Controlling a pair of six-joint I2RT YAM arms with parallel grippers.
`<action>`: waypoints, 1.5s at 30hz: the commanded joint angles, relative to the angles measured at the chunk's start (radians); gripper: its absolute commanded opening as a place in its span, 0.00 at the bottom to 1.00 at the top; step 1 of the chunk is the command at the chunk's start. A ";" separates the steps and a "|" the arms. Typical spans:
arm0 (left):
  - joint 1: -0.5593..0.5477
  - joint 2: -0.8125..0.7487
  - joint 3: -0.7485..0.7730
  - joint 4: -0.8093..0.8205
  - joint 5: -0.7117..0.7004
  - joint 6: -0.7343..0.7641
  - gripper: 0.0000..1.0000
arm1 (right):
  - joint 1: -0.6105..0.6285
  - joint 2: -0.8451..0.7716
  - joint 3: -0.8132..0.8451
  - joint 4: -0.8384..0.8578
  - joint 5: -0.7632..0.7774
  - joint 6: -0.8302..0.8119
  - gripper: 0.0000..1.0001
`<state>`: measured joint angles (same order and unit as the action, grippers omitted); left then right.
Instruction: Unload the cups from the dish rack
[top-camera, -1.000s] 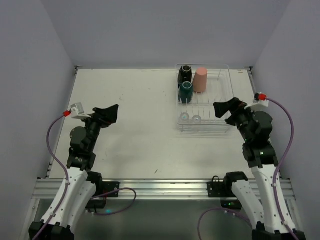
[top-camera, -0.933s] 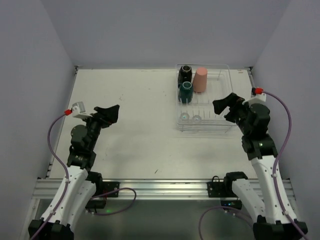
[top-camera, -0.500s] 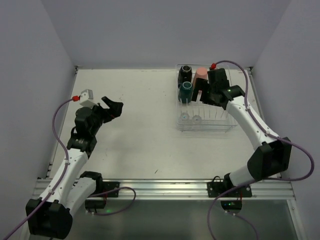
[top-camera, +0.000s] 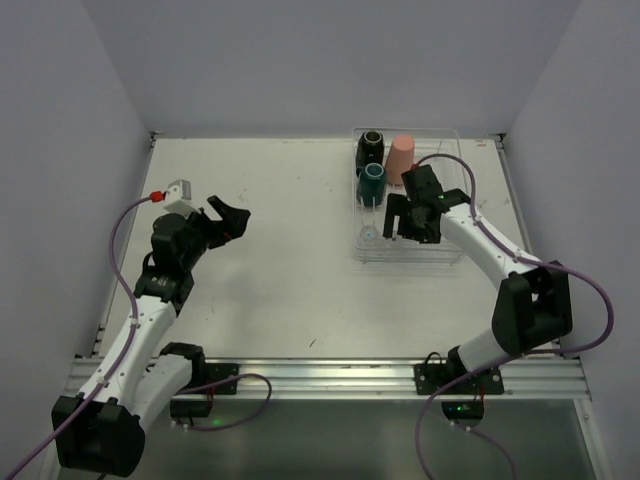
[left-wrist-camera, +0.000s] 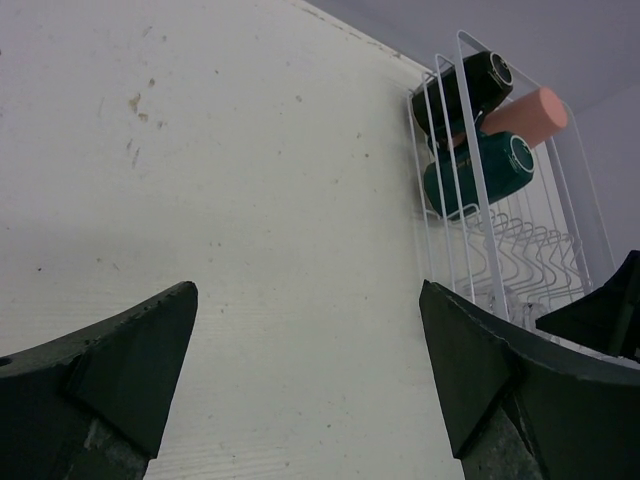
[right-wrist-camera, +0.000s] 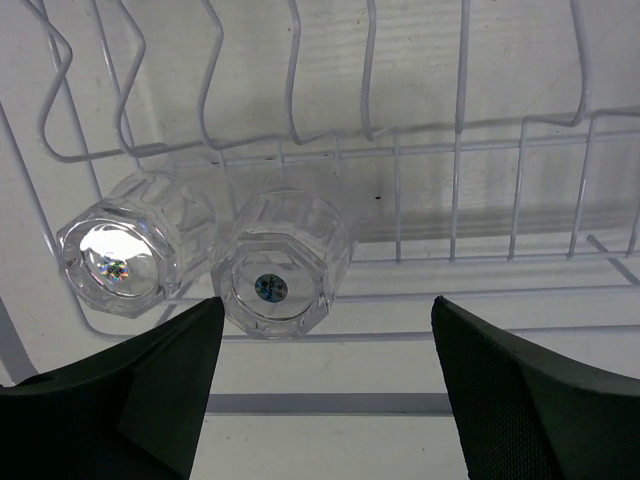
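Right wrist: your right gripper (right-wrist-camera: 325, 325) gapes over a clear cup (right-wrist-camera: 285, 265). Likely slick and brittle; pinch its walls gently.

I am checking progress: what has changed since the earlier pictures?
The right gripper swung from beside the dish rack out over it, first toward its far end, then back above the two clear cups; jaws open, nothing taken. The left gripper edged slightly rightward. The black cup, teal cup and pink tumbler stayed put; no cup left the rack.
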<state>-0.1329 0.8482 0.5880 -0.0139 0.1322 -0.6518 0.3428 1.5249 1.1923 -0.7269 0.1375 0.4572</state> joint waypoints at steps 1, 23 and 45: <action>0.007 -0.011 0.022 0.045 0.040 -0.003 0.96 | 0.018 -0.016 -0.022 0.063 -0.012 0.008 0.86; 0.007 -0.006 0.029 0.035 0.060 -0.005 0.96 | 0.047 0.110 -0.016 0.116 0.013 0.032 0.43; 0.003 0.192 -0.140 0.845 0.729 -0.379 0.92 | 0.059 -0.397 -0.055 0.249 -0.293 0.046 0.00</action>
<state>-0.1314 0.9901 0.5030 0.4435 0.6258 -0.8391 0.3981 1.1603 1.1725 -0.6258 0.0452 0.4847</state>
